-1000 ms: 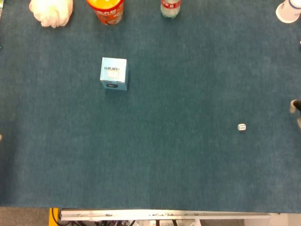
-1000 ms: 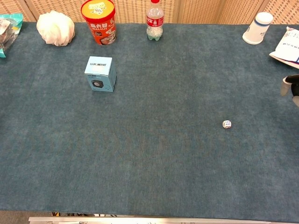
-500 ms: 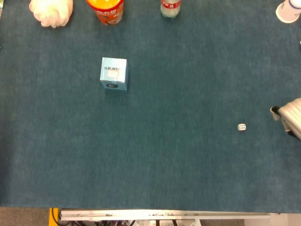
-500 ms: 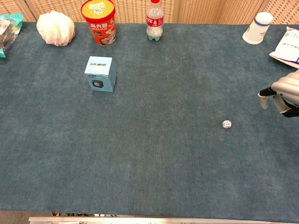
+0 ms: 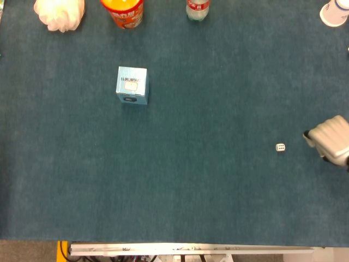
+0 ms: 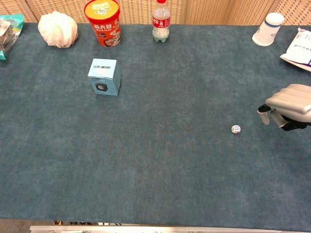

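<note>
- We are bringing our right hand (image 6: pixel 286 106) in from the right edge of the table (image 6: pixel 170 170), low over the cloth; it is holding nothing.
- Its fingers (image 5: pixel 327 136) are looking loosely curled in the head view, and we can tell from the chest view that thumb and fingers stand a little apart.
- The die (image 6: pixel 235 129) is lying on the cloth just to the left of the hand and slightly nearer us, close but not touching.
- Our left hand is not showing in either view.
- Far to the left of the hand, a blue box (image 6: pixel 104 76) is standing upright. Along the far edge, left of the hand, are a white puff (image 6: pixel 58 29), a red tub (image 6: pixel 102 16) and a bottle (image 6: pixel 161 22).
- Beyond the hand at the far right are a paper cup (image 6: pixel 267 29) and a white bag (image 6: pixel 299 48).
- Step, as we are judging it: the approach to the die, with no contact yet.
- The next move is calling for a short travel left, with thumb and a finger parted either side of the die, then a light pinch; the die is small and could roll if nudged.
</note>
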Available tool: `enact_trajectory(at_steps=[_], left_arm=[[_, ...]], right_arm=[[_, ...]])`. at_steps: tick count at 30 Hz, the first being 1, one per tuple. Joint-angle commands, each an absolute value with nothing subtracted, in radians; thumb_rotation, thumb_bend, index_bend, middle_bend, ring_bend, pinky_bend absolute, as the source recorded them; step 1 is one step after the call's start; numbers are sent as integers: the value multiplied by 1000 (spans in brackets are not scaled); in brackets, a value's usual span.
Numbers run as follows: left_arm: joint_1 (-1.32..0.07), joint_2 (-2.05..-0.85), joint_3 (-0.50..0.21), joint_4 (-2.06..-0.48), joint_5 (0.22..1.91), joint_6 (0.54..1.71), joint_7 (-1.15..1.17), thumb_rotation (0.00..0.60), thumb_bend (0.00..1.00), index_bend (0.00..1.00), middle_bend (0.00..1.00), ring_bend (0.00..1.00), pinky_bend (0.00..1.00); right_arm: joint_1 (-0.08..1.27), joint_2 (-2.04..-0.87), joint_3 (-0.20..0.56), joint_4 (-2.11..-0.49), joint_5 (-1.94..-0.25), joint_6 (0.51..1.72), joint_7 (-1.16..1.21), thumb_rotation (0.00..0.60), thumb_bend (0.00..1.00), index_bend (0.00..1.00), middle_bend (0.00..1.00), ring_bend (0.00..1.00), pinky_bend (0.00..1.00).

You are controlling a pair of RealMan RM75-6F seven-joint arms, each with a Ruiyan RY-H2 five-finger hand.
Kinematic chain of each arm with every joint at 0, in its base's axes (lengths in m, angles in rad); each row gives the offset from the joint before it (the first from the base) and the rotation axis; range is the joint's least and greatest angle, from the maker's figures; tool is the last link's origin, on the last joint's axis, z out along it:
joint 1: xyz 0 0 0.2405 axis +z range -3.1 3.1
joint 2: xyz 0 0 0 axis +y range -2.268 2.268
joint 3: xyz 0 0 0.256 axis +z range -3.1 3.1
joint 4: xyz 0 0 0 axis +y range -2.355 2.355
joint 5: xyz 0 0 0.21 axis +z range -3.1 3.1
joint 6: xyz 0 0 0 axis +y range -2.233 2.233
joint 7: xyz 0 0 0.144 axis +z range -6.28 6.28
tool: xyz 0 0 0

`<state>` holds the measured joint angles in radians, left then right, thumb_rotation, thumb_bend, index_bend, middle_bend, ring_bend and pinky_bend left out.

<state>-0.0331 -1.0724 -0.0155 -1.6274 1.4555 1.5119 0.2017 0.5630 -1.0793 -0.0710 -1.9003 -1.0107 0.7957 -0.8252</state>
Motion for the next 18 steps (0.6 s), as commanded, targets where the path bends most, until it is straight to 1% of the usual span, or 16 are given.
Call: enact_trajectory(at_steps=[1, 18], left_arm=[[-33, -1072, -16, -1627, 1455, 1511, 201, 600, 0, 233, 274, 203, 341], [-24, -1062, -19, -1638, 1453, 1518, 198, 600, 0, 233, 277, 203, 341]], right_arm=[[580, -1098, -84, -1891, -994, 796, -832, 600, 1000, 463, 1000, 1000, 1000], [652, -1192, -124, -1826, -941, 807, -817, 600, 1000, 463, 1000, 1000, 1000]])
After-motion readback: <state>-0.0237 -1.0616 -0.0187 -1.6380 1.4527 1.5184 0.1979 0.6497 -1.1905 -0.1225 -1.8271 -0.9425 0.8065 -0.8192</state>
